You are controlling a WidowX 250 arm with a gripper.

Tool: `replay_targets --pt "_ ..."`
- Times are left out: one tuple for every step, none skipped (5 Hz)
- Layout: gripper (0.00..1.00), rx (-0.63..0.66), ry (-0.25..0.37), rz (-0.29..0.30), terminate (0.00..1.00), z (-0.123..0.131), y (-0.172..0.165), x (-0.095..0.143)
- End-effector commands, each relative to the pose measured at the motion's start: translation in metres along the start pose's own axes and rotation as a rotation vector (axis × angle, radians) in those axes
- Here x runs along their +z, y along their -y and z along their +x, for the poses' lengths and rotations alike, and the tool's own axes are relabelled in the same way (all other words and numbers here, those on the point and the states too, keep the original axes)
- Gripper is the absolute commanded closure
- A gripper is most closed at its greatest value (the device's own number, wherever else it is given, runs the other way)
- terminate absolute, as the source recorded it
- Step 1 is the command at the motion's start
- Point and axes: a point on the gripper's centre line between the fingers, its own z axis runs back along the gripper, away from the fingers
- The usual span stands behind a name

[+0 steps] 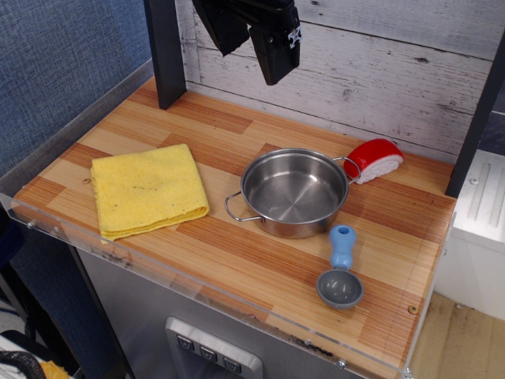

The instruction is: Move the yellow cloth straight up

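I'm seeing a whitewashed plank wall [394,71] standing behind the wooden table [260,260], blue textured wall [55,71] lining its left.

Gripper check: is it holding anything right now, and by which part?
Nothing is held. The gripper hangs above the counter, and the yellow cloth lies flat and untouched.

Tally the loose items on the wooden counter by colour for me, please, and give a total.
Yellow: 1, the yellow cloth
Silver: 1, the steel pot
Red and white: 1, the toy sushi piece
Blue and grey: 1, the scoop
Total: 4
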Motion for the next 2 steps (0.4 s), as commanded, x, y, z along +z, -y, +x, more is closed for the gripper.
replay_targets --pt "0.0 0.0 0.0 0.0 0.0 0.0 0.0 0.0" --pt "0.0 0.054 -0.041 0.062 0.0 -0.027 -0.01 0.005"
